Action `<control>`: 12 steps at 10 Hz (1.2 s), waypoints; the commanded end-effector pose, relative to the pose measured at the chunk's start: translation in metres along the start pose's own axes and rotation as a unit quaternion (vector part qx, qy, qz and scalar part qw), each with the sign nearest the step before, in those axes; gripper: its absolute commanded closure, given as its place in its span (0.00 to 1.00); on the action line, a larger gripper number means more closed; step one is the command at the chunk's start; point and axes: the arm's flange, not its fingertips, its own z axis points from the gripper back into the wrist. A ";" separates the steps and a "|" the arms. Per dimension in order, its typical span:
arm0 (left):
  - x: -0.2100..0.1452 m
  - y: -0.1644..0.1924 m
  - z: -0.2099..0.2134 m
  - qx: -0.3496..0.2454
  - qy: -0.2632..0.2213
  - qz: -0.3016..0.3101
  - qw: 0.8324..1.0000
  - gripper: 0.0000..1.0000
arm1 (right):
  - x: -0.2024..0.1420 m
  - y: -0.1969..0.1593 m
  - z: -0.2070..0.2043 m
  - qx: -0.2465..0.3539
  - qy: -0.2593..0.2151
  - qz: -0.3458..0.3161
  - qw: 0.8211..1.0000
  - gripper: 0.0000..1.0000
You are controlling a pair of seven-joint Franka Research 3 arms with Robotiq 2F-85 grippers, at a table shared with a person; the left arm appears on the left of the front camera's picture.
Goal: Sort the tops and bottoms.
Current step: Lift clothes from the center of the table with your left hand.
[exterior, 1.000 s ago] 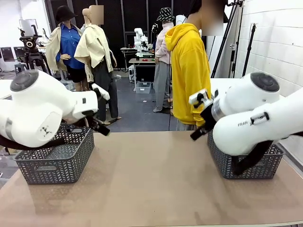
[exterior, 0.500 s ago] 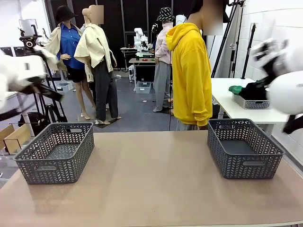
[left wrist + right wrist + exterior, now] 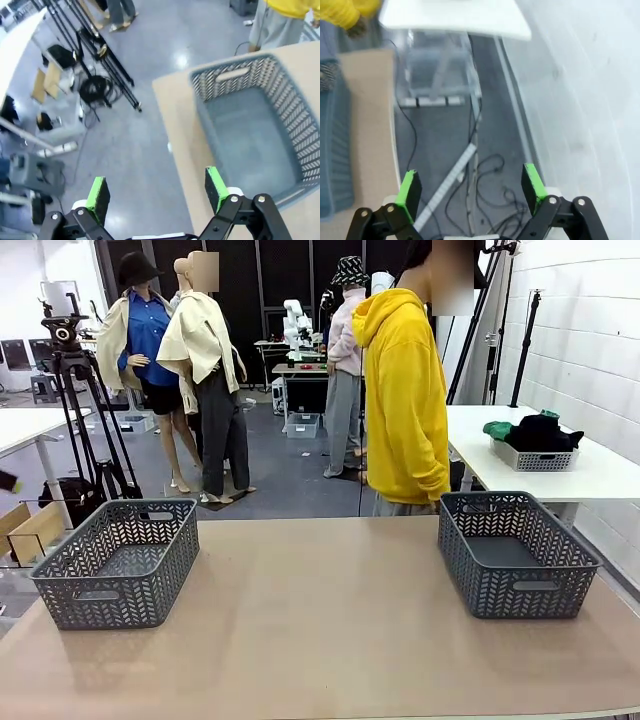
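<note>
A pile of black garments with a bright green piece lies in a small light basket on the white side table at the back right. On the brown table stand two grey baskets, one at the left and one at the right, both with bare bottoms. My left gripper is open over the floor beside the table's edge, with the left grey basket ahead. My right gripper is open above floor and cables, nothing between its fingers.
A person in a yellow hoodie stands at the table's far side, facing right. A camera tripod stands at the back left, and its legs spread over the floor. A white wall runs close by my right gripper.
Both arms hung by the baskets a second ago. They swung up and outward, blurred half a second ago, and have left the front view but for a left fingertip.
</note>
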 end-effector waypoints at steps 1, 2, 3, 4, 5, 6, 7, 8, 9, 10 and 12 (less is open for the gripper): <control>-0.025 0.027 -0.021 -0.011 0.004 0.039 0.999 0.00 | -0.023 0.001 -0.020 -0.006 0.015 -0.052 0.998 0.00; -0.036 0.033 -0.027 -0.009 0.011 0.047 0.999 0.00 | -0.037 -0.002 -0.027 -0.012 0.027 -0.065 0.997 0.00; -0.041 0.037 -0.033 -0.012 0.008 0.057 0.998 0.00 | -0.044 -0.001 -0.033 -0.011 0.033 -0.072 0.997 0.00; -0.043 0.035 -0.035 -0.017 0.023 0.057 0.998 0.00 | -0.048 0.000 -0.033 -0.011 0.036 -0.074 0.997 0.00; -0.048 0.035 -0.016 -0.004 0.025 0.060 0.998 0.00 | -0.044 -0.014 -0.033 -0.005 0.046 -0.056 0.997 0.00; -0.048 0.035 -0.016 -0.004 0.025 0.060 0.998 0.00 | -0.044 -0.014 -0.033 -0.005 0.046 -0.056 0.997 0.00; -0.048 0.035 -0.016 -0.004 0.025 0.060 0.998 0.00 | -0.044 -0.014 -0.033 -0.005 0.046 -0.056 0.997 0.00; -0.048 0.035 -0.016 -0.004 0.025 0.060 0.998 0.00 | -0.044 -0.014 -0.033 -0.005 0.046 -0.056 0.997 0.00; -0.048 0.035 -0.016 -0.004 0.025 0.060 0.998 0.00 | -0.044 -0.014 -0.033 -0.005 0.046 -0.056 0.997 0.00; -0.048 0.035 -0.016 -0.004 0.025 0.060 0.998 0.00 | -0.044 -0.014 -0.033 -0.005 0.046 -0.056 0.997 0.00; -0.048 0.035 -0.016 -0.004 0.025 0.060 0.998 0.00 | -0.044 -0.014 -0.033 -0.005 0.046 -0.056 0.997 0.00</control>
